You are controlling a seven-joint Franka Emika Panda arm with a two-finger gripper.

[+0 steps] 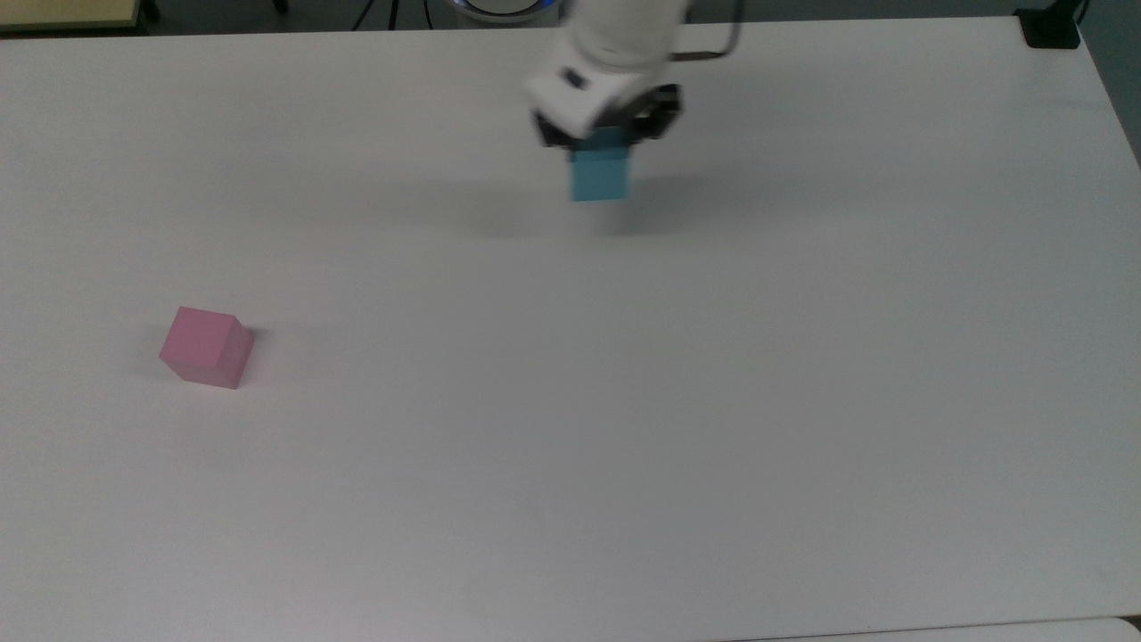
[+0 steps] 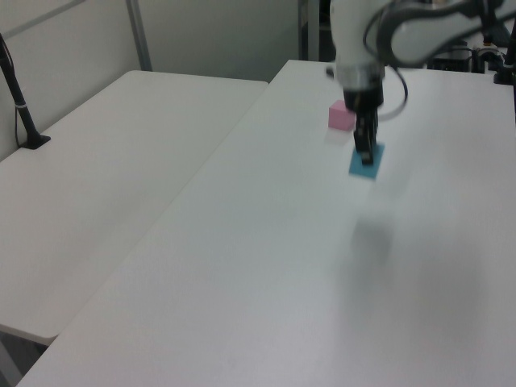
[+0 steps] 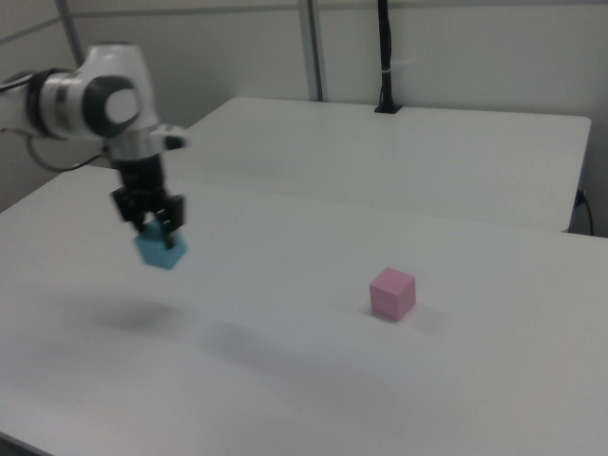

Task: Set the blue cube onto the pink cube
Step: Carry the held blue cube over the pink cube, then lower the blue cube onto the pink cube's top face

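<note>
Fingers (image 3: 155, 231) clamped on airborne blue cube (image 3: 160, 251), shadow beneath; pink cube (image 1: 207, 347) well apart.

The small light-blue matte cube (image 1: 600, 175) hangs clear of the white desk (image 1: 624, 428), clamped between the fingers of the black two-finger gripper (image 1: 607, 134) directly above it. The small pale-pink matte cube (image 1: 207, 347) rests on the desk, well apart, toward the top view's lower left. In the right view, the pink cube (image 3: 392, 293) lies to the right of the blue cube (image 3: 160, 252).

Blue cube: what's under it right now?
Bare white table with a soft shadow; the blue cube hangs clear, held by the end effector. Its underside is hidden. The pink cube sits apart.
</note>
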